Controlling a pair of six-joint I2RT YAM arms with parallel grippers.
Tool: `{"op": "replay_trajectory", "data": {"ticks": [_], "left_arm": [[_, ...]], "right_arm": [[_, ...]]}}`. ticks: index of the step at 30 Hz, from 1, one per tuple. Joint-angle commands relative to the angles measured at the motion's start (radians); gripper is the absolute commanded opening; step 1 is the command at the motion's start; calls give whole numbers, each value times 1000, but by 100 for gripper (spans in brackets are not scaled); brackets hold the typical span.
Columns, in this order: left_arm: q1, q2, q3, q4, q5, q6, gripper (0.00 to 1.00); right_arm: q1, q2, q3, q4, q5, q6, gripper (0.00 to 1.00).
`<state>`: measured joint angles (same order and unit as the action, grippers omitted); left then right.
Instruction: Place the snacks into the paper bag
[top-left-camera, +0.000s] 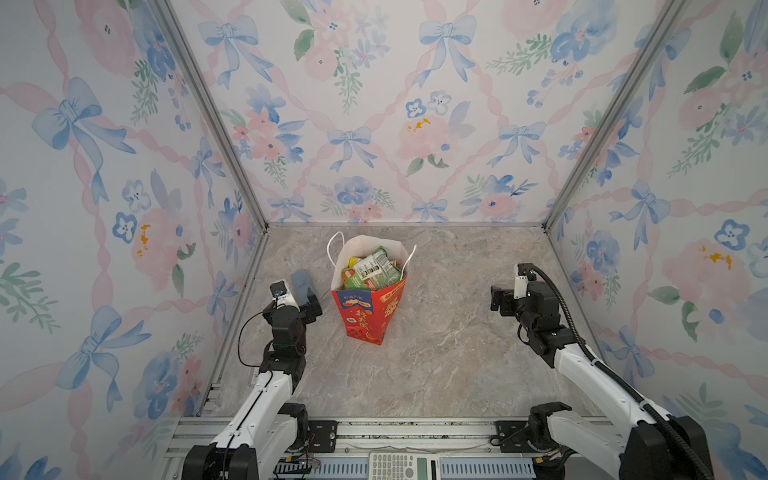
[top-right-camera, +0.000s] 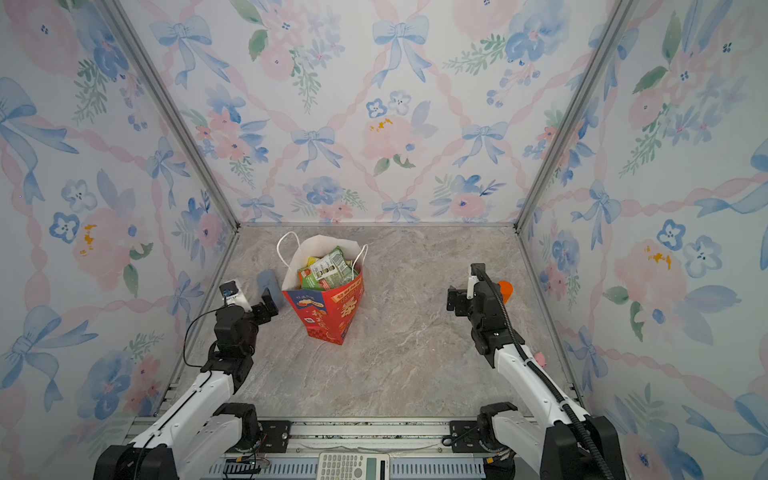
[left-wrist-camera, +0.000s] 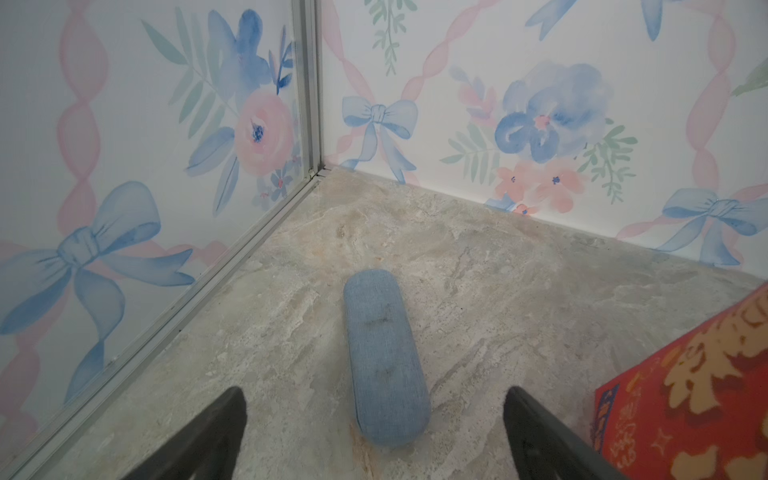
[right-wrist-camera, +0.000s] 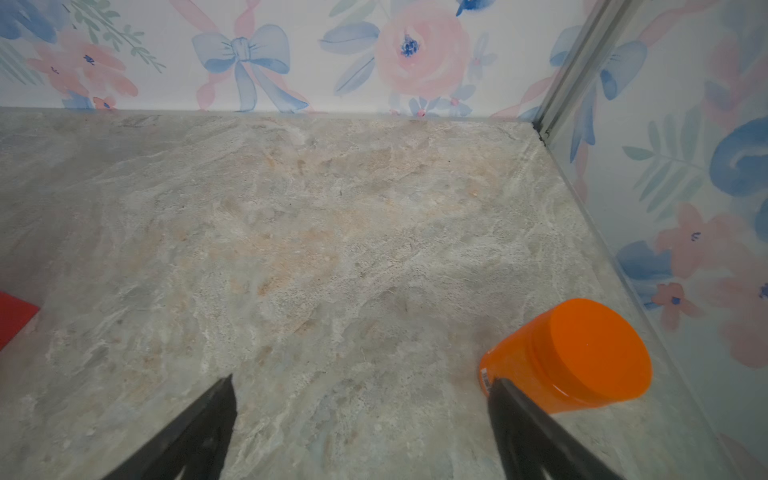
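Observation:
The red paper bag (top-left-camera: 368, 311) (top-right-camera: 328, 309) stands upright left of the middle of the table in both top views, its mouth open. Several snacks (top-left-camera: 371, 269) (top-right-camera: 326, 268), green, yellow and orange packets, fill it to the rim. My left gripper (top-left-camera: 309, 304) (top-right-camera: 268, 306) hovers left of the bag, open and empty. In the left wrist view the left gripper (left-wrist-camera: 374, 392) points past the bag's red side (left-wrist-camera: 685, 395). My right gripper (top-left-camera: 498, 299) (top-right-camera: 455, 300) stands open and empty well to the right of the bag. The right wrist view shows the right gripper (right-wrist-camera: 362, 378) over bare table.
A blue fabric case (left-wrist-camera: 384, 361) (top-left-camera: 300, 282) lies just ahead of the left gripper, near the left wall. An orange-capped bottle (right-wrist-camera: 569, 353) (top-right-camera: 505, 291) stands by the right wall, beside the right gripper. A small pink toy (top-right-camera: 540, 359) sits near the right arm. A calculator (top-left-camera: 401, 465) lies at the front rail.

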<state>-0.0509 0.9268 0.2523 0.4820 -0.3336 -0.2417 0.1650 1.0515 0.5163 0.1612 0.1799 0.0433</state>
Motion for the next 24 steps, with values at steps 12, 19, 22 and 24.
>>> {"op": "replay_trajectory", "data": {"ticks": [12,19,22,24], "left_arm": [[10,267,-115,469,85,126,98],[14,350,-106,583,157,136,98],[14,374,-90,584,159,152,98],[14,383,-83,584,160,159,98]], "right_arm": [[-18,342,-190,737,42,-129,96],[-33,492,-260,1008,9,-128,96],[-33,522,-259,1035,14,-131,97],[-33,515,-257,1020,24,-128,96]]}}
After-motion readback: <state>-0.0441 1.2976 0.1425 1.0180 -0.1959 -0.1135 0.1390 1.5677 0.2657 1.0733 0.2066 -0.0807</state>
